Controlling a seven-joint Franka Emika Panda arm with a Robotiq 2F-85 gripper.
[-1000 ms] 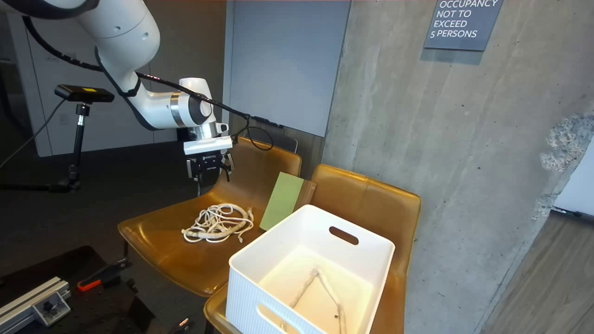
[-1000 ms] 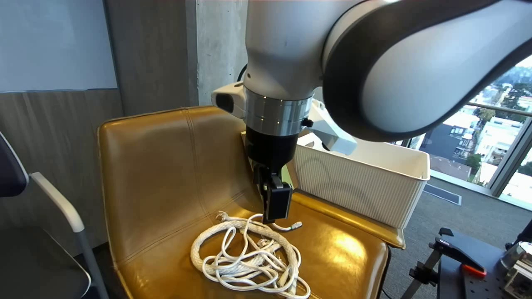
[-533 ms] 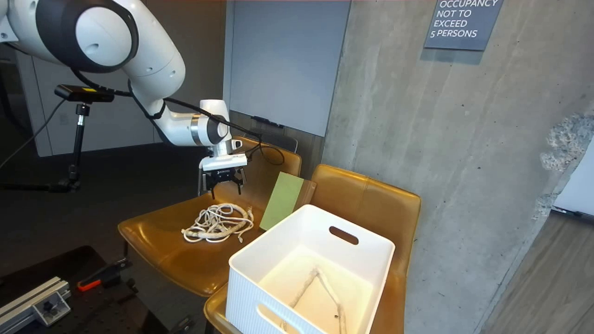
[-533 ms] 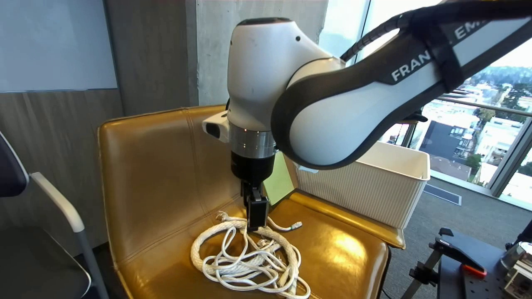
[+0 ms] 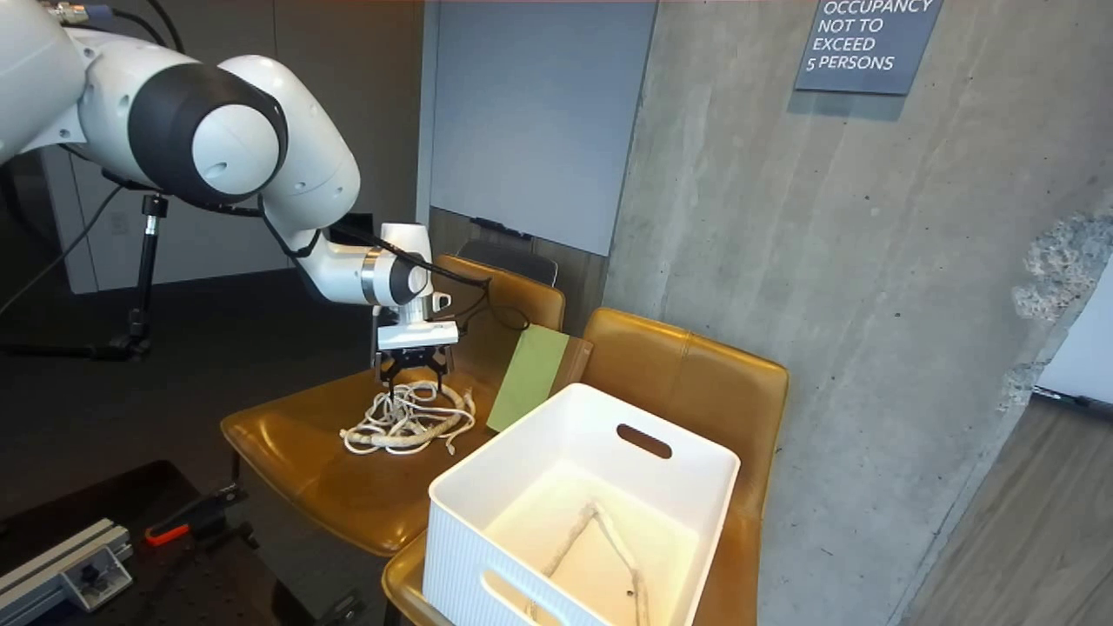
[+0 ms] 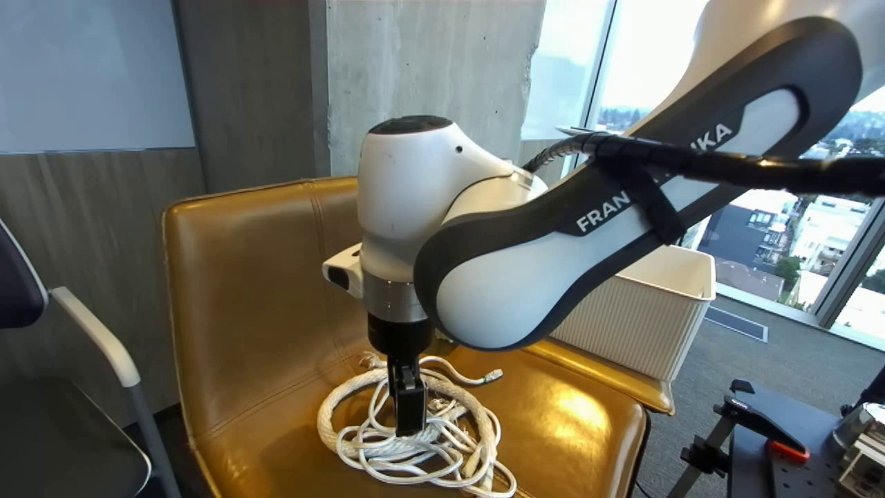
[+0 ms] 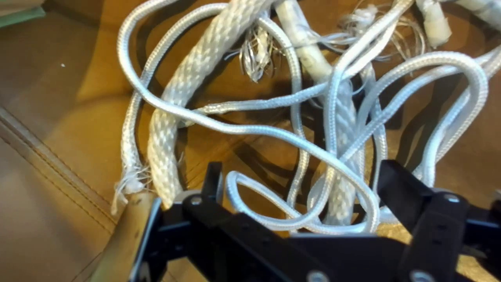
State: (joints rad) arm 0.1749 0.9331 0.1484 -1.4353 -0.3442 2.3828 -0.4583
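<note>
Two jaws spread apart, pointing down over tangle of white rope (image 5: 407, 421); whether they touch it, cannot tell. Tangle lies on brown chair (image 6: 567, 408), thin cord (image 7: 254, 129) looped over thick braid (image 7: 163, 145). Green-and-brown flat object (image 5: 530, 374) stands tilted between rope and white bin (image 5: 461, 548). Bin on neighbouring chair (image 5: 687, 365), bent pale length (image 5: 623, 549) inside. Occupancy sign (image 5: 869, 43) on concrete wall (image 5: 826, 261).

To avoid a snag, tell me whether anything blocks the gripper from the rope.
Nothing visible does: in the wrist view, the open gripper faces the tangled rope directly, with no other object in between. Whether they touch is unclear.
</note>
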